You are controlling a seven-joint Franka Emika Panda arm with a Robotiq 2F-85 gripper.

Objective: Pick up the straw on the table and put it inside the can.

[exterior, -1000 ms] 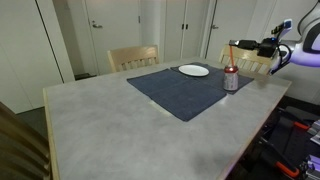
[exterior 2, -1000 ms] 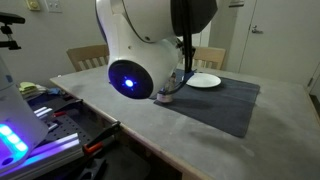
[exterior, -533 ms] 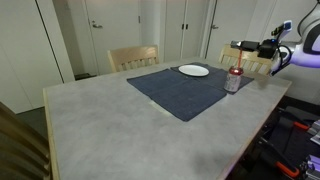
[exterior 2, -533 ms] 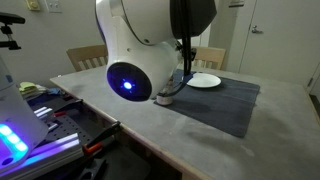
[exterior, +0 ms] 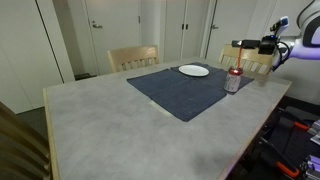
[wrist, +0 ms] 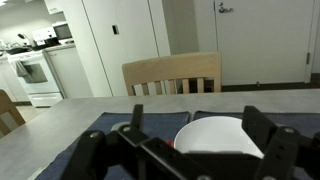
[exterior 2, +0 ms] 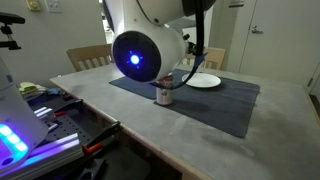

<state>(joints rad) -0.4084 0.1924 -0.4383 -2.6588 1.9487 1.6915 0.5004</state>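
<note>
Red straw clearly made out — we judge it light, thin, slick; pinch mid-length; hand (wrist: 190,130) spread open, empty.

A white plate (exterior: 194,70) rests on the dark blue placemat (exterior: 172,92).

The red and silver can (exterior: 231,81) is seen standing upright on the dark blue placemat, near its edge; the straw sticks up out of it.
</note>
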